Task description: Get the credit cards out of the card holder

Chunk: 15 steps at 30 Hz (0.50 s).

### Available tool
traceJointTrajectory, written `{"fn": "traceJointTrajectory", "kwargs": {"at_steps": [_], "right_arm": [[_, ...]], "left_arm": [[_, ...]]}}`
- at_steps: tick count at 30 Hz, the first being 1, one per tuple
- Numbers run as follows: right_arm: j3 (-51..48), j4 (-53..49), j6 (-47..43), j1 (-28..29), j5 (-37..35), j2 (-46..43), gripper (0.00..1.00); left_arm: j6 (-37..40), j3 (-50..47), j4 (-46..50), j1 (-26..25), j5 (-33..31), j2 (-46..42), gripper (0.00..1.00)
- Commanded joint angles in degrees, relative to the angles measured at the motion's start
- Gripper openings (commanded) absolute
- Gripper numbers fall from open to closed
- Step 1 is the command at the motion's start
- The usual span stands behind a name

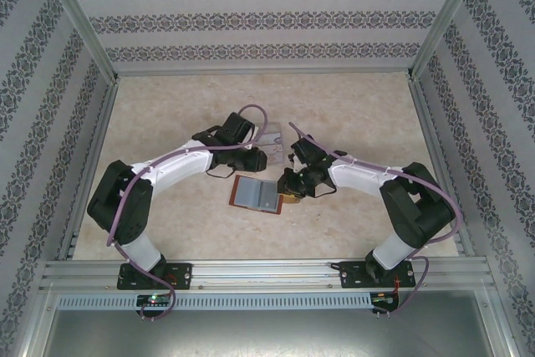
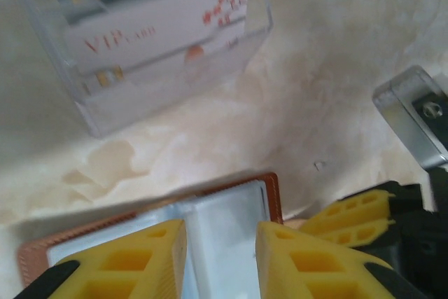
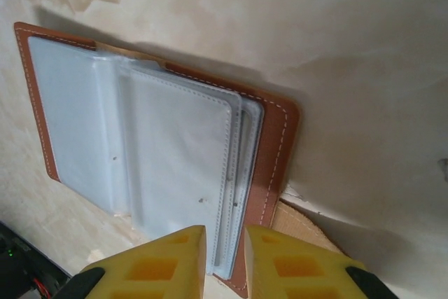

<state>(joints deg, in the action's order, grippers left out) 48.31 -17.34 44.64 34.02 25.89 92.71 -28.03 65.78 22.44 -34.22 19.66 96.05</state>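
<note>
Worryingly, the right gripper [image 3: 224,243], jaws almost together astride the open wallet's [image 3: 175,152] pocket edge at its tips, grip unclear, may drag the whole wallet. The left gripper [image 2: 218,237] hangs half open just above it, visibly holding nothing.

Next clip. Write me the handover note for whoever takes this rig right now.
Left gripper: jaws apart, low over the open holder, a pocket leaf showing between them.
Right gripper: narrow gap astride the holder's pocket edge; cannot tell if it grips.
Holder: open on the table, between the arms.
Cards: printed ones lie in the clear box beyond the holder.
Done: holder opened.
Left: the pockets look pale and may hold cards; check, then pull any out.
</note>
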Motion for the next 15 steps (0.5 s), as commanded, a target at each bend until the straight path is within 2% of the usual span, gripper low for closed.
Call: {"fn": "traceJointTrajectory", "kwargs": {"at_steps": [1,15], "right_arm": [[-1.91,4.41,2.79,0.41,1.59,1.72,0.22],[-3.97,6.48,1.35,-0.44,1.18,4.98,0.19]], "left_arm": [[-3.56,-0.61,-0.38,-1.46,3.62,0.73,0.31],[-7.19,-0.83,-0.08,-4.52,7.79,6.00,0.26]]}}
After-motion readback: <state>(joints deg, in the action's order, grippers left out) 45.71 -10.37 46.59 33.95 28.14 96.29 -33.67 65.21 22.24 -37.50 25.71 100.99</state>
